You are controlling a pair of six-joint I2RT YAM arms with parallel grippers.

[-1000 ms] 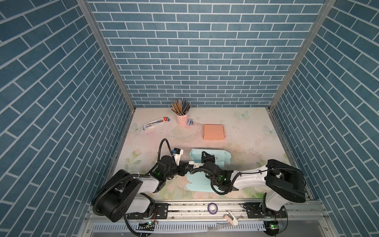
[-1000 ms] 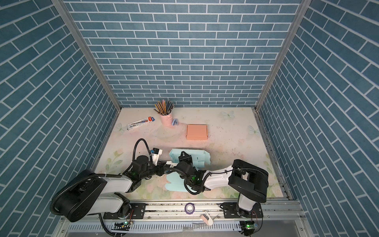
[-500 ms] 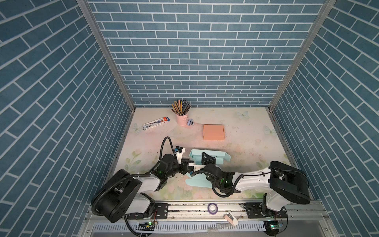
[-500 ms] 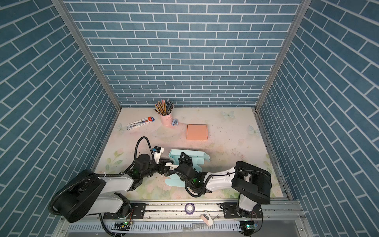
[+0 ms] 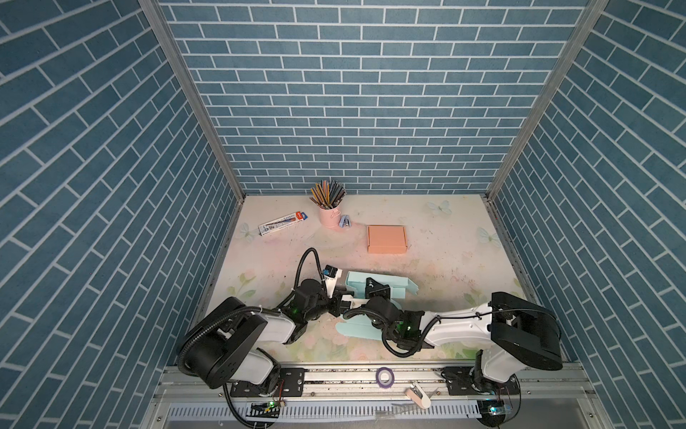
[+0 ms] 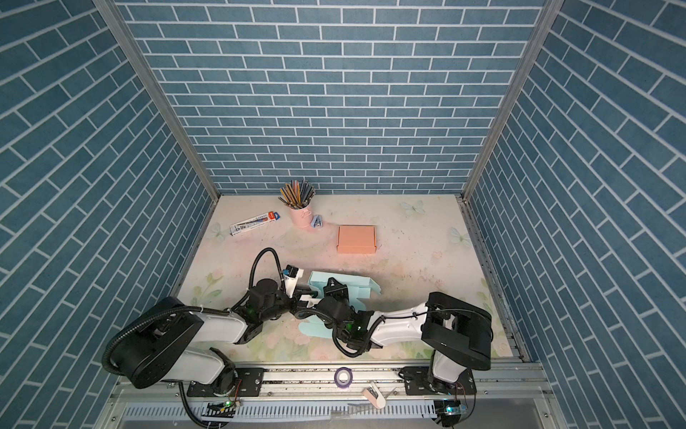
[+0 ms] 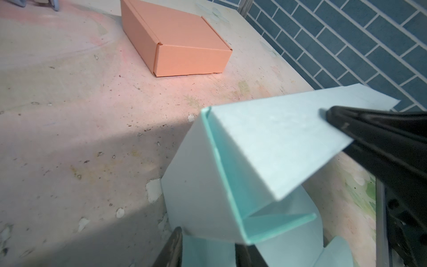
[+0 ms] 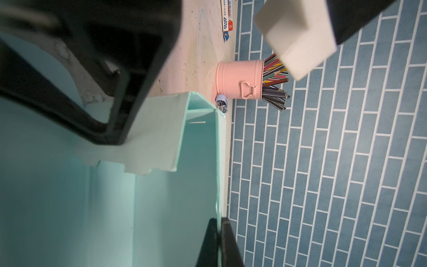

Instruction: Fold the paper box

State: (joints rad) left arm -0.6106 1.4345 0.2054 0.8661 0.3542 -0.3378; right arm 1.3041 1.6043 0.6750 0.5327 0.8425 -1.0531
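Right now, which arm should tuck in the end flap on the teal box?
Left. Its jaws stand open astride that end of the box; the right arm's jaws are shut on the long wall, holding it up.

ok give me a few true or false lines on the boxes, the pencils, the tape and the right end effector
1. The orange box lies closed, apart from the mint paper box. True.
2. The right end effector is open and clear of the paper box. False: it is shut on a thin wall of the paper box.
3. The pencils stand in a blue cup. False: they stand in a pink cup.
4. A purple tape roll lies on the front rail. True.
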